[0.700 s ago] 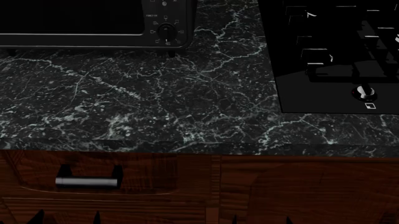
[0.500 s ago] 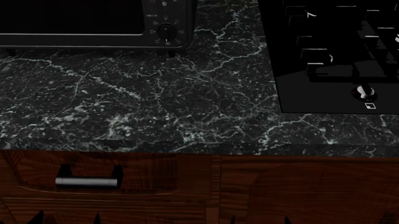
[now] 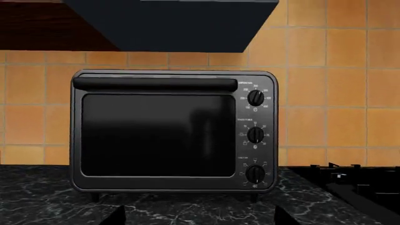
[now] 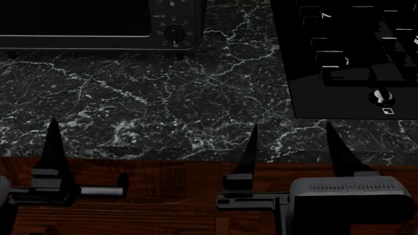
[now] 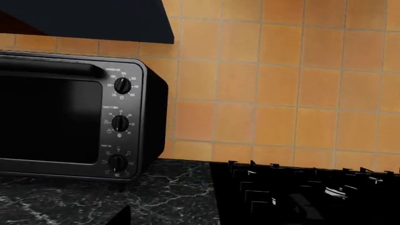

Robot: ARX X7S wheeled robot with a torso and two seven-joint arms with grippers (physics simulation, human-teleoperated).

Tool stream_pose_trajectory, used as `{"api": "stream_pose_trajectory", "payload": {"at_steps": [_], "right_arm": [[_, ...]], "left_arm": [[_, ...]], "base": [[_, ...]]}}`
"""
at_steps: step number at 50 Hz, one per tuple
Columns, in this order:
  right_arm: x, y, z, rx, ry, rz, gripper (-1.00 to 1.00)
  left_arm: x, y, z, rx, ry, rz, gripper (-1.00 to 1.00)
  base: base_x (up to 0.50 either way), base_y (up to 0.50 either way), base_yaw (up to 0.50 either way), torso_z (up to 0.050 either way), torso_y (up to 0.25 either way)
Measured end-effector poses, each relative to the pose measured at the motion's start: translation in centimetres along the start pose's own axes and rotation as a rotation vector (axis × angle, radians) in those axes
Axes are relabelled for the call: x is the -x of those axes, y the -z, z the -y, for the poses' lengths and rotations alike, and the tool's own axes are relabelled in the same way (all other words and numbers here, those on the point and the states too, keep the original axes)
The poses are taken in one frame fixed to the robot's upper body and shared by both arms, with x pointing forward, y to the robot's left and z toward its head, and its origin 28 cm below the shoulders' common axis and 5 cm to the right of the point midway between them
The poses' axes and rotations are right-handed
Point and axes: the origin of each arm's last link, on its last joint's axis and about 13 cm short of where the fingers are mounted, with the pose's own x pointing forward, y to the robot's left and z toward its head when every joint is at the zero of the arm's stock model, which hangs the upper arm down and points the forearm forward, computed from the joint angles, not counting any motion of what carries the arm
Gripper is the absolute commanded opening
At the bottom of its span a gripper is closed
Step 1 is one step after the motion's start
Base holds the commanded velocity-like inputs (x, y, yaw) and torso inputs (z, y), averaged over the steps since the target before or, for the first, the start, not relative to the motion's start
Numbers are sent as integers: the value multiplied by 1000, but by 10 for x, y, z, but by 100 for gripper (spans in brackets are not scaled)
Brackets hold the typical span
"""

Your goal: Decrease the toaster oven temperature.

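The black toaster oven (image 3: 156,136) stands at the back of the dark marble counter, with its glass door shut. It also shows in the right wrist view (image 5: 50,122), and its lower edge shows in the head view (image 4: 78,19). Its top knob, marked 150-450 (image 3: 256,98), shows in the right wrist view as well (image 5: 122,86). My left gripper (image 3: 198,220) is open and empty near the counter's front edge, far from the oven. One finger (image 4: 54,147) shows in the head view. My right gripper (image 4: 292,125) is open and empty over the front edge, to the oven's right.
A glossy black stovetop (image 4: 353,49) with grates and a chrome knob (image 4: 381,96) fills the counter's right side. A dark range hood (image 3: 168,23) hangs above the oven against the orange tiled wall. Below the counter edge is a wooden drawer with a metal handle (image 4: 101,191).
Both grippers have risen from the bottom edge of the head view, and their fingers now reach up over the counter's front edge. The oven and stovetop have not moved.
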Motion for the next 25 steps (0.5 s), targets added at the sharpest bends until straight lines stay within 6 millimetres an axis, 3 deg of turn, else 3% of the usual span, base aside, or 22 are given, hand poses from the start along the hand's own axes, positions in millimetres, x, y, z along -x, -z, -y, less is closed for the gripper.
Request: {"api": "stream_pose_trajectory", "payload": {"at_steps": [10, 25], "right_arm": [[-9, -44, 1, -13, -27, 121, 100], [-8, -65, 1, -20, -39, 181, 100]], "left_arm": [[-6, -37, -1, -21, -21, 139, 100], [-4, -58, 0, -53, -11, 236, 100]], "base": [[0, 0, 0, 0, 0], [0, 162, 0, 0, 0]]}}
